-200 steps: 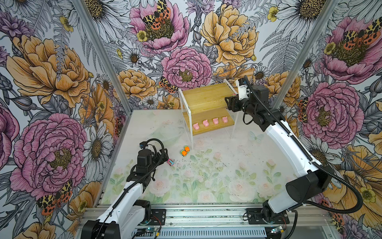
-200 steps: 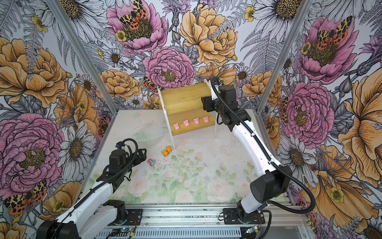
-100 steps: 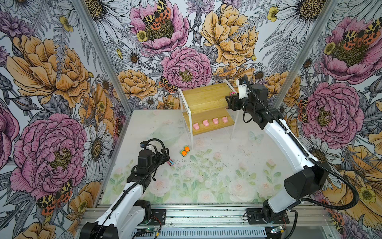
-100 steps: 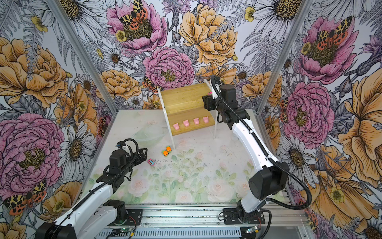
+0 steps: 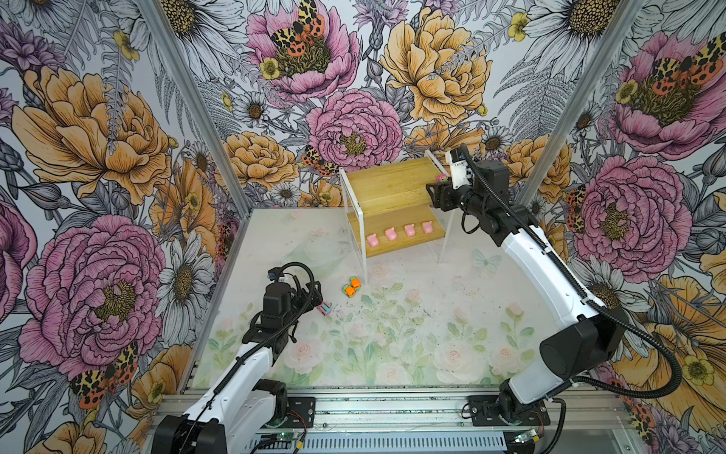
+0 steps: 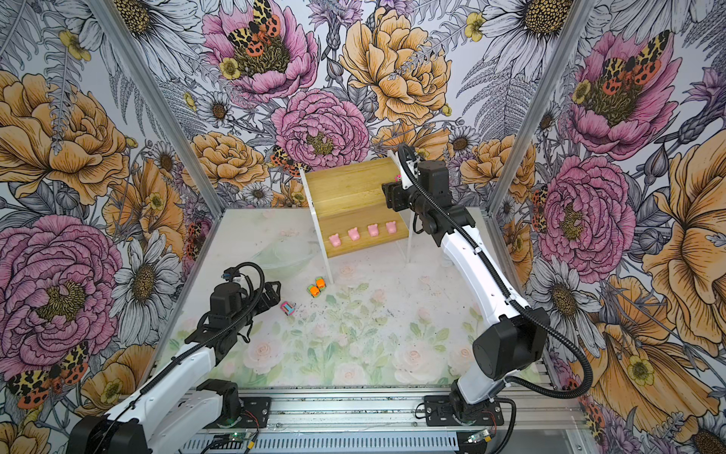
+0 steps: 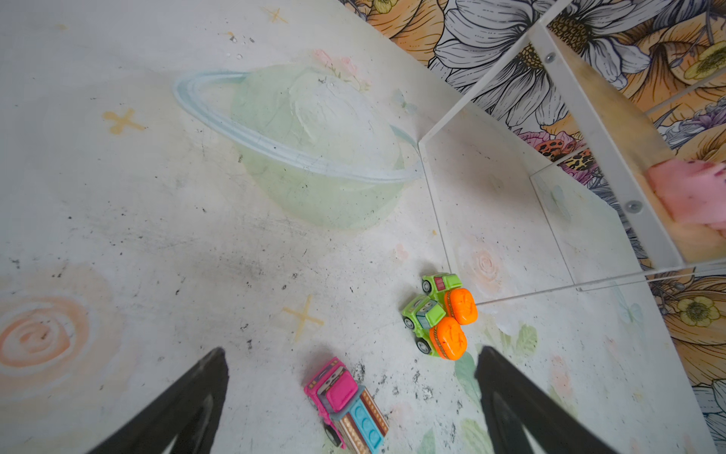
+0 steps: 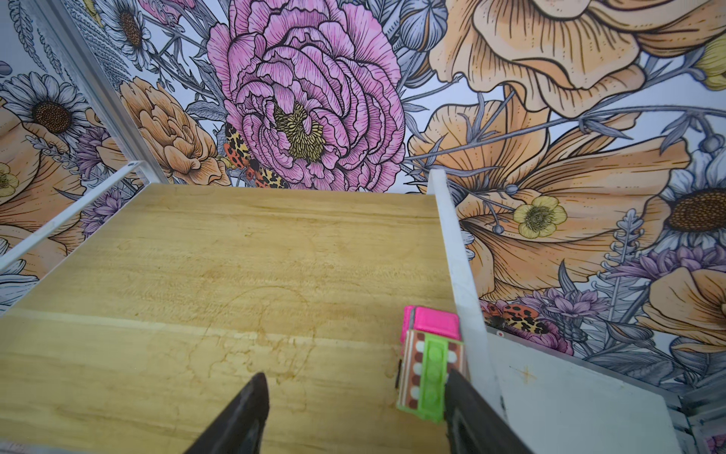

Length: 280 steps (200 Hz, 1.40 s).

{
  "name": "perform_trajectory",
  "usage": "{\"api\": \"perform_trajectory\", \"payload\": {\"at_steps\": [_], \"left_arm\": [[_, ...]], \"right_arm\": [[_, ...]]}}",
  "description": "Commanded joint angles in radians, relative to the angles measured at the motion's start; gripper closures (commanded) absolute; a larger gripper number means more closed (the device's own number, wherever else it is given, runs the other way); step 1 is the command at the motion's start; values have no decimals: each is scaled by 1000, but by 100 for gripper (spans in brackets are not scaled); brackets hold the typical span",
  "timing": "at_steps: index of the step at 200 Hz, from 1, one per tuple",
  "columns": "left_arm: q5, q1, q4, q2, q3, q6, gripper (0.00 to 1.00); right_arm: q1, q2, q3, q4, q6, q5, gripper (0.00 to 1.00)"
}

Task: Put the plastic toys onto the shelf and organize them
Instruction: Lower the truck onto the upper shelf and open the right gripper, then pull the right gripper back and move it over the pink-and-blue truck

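Shelf duty: my right fingers (image 8: 463,397) stand apart over the shelf's (image 8: 235,275) top board. A pink-and-green car (image 8: 430,353) sits there against the white frame (image 8: 455,275), beside one finger and ungripped. My left fingers (image 7: 196,393), spread wide and empty, hang over a pink-and-teal car (image 7: 345,405) on the counter (image 7: 157,236). Two orange cars (image 7: 448,338) lie touching near the shelf's leg. Four pigs (image 5: 391,234) line the lower board.

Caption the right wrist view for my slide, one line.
Open right tool over the top board of the shelf, a pink-and-green car sitting on it beside the white side rail.
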Motion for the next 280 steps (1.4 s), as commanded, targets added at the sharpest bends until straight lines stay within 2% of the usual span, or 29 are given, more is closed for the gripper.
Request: {"api": "perform_trajectory", "payload": {"at_steps": [1,68,136,233,255,280], "left_arm": [[-12,-12,26,10,25,1,1],[-16,-20,26,18,29,4,1],[-16,-21,22,17,31,8,1],[-15,-21,20,27,37,10,1],[-15,-21,9,19,41,12,1],[-13,-20,-24,4,55,27,1]], "right_arm": [[-4,-42,-14,-21,-34,-34,28],[-6,-45,-17,-16,-44,-28,20],[-11,-27,2,1,-49,-38,19],[-11,-141,-43,6,-62,-63,12],[-10,-163,-62,6,-55,-138,13],[-10,-182,-121,6,-24,-389,13]]}}
